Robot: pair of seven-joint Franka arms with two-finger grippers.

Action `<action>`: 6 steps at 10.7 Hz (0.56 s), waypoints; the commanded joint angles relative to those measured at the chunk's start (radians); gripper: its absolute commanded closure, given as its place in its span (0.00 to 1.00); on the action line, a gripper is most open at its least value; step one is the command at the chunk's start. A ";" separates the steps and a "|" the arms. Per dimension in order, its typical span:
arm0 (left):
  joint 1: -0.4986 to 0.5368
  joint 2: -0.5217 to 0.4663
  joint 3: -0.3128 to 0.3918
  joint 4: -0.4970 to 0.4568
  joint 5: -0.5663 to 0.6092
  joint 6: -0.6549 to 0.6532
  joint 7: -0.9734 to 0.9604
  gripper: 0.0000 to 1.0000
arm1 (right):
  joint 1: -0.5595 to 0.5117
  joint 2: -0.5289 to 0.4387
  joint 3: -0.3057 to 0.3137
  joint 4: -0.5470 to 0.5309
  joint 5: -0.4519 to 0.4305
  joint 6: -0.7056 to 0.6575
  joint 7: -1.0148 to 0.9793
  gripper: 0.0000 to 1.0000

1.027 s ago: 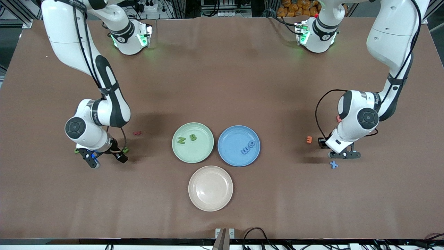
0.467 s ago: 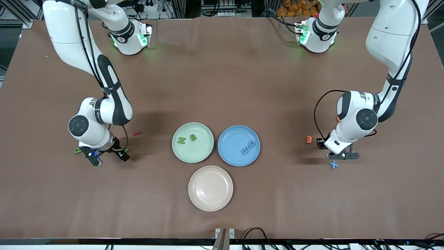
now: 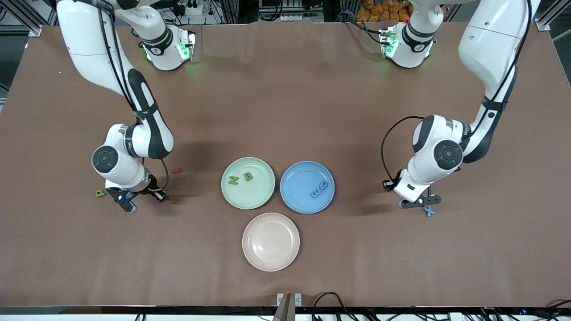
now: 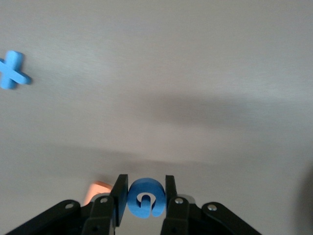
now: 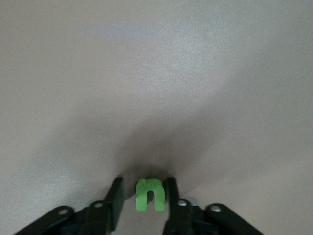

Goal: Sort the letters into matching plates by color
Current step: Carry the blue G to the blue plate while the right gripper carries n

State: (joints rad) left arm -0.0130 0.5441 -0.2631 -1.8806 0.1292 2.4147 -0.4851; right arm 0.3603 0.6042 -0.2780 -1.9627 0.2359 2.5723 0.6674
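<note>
Clamped in the left gripper [image 4: 144, 188] [image 3: 419, 203]: a blue letter [image 4: 144, 198], round and curled, pads [image 4: 121, 196] tight on both its sides, up over the table toward the left arm's end. Just beside that gripper, flat on the surface and nearer the front edge: a blue X [image 3: 429, 211] [image 4: 12, 71], untouched. Peeping out by one left finger in the wrist view: an orange letter [image 4: 95, 191], mostly hidden. Down at the surface toward the right arm's end: the right gripper [image 3: 129, 203] [image 5: 145, 188], fingers [image 5: 117, 196] narrowly apart and straddling a green letter [image 5: 149, 194], one pad at its edge, a sliver of gap at the other, not clamped. Close by toward that end of the table: a second green letter [image 3: 100, 193], lying loose. Farther from the front edge than that gripper: a red letter [image 3: 176, 170]. Mid-table, side by side: green plate [image 3: 227, 196] holding a green N [image 3: 233, 180] and B [image 3: 248, 176]; blue plate [image 3: 290, 200] holding two blue letters [image 3: 317, 192], touching each other. Nearer the front edge, between those two: cream plate [image 3: 250, 254].
</note>
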 commanded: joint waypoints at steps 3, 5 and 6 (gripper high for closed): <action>-0.117 0.004 -0.036 0.066 -0.002 -0.036 -0.277 1.00 | -0.007 -0.034 0.006 -0.048 0.013 0.005 -0.078 0.80; -0.175 0.019 -0.036 0.100 0.000 -0.036 -0.369 1.00 | -0.004 -0.038 0.008 -0.039 0.003 -0.036 -0.150 0.81; -0.208 0.025 -0.036 0.115 -0.002 -0.036 -0.406 1.00 | -0.004 -0.047 0.008 -0.030 -0.001 -0.072 -0.205 0.81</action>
State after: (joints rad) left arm -0.1630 0.5460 -0.3049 -1.8176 0.1292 2.4007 -0.8016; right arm 0.3599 0.5948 -0.2782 -1.9725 0.2354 2.5625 0.5664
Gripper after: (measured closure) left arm 0.648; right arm 0.740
